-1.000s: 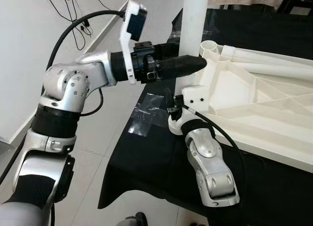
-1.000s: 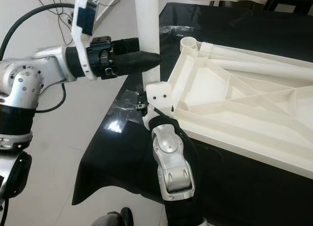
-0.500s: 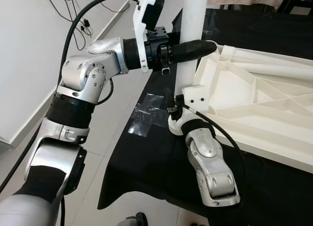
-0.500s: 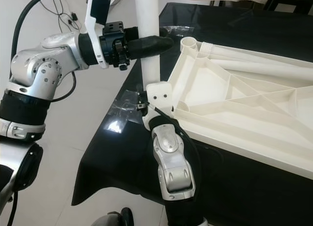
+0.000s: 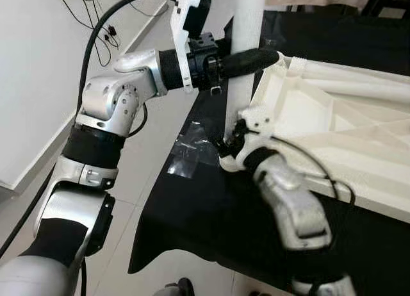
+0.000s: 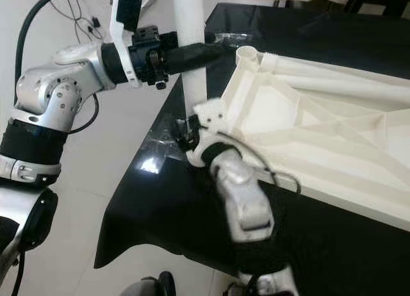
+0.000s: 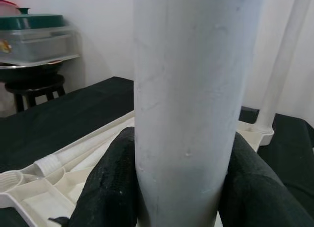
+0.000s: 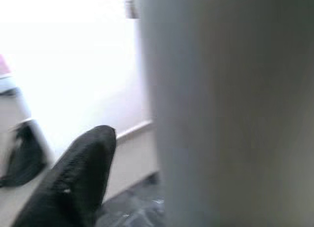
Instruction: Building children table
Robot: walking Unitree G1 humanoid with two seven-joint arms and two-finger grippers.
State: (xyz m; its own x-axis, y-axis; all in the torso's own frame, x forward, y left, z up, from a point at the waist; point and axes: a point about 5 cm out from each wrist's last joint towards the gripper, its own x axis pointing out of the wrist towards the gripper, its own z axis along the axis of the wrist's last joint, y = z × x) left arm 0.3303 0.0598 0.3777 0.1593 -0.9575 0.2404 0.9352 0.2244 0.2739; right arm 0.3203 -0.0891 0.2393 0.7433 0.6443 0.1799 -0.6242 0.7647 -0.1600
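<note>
We see the white table leg [image 5: 247,46] standing upright at the corner of the overturned white tabletop [image 5: 339,126], which lies underside up on a black cloth [image 5: 211,206]. The leg sits between the two black fingers [image 7: 110,187] of our left gripper [image 5: 246,60], which are clamped around it, one on each side. Lower down, our right gripper [image 5: 232,144] is pressed close against the leg's base; one black finger [image 8: 73,183] shows beside the leg, but motion blur leaves us unable to tell its grasp. No writing is legible. The leg's top is cut off.
</note>
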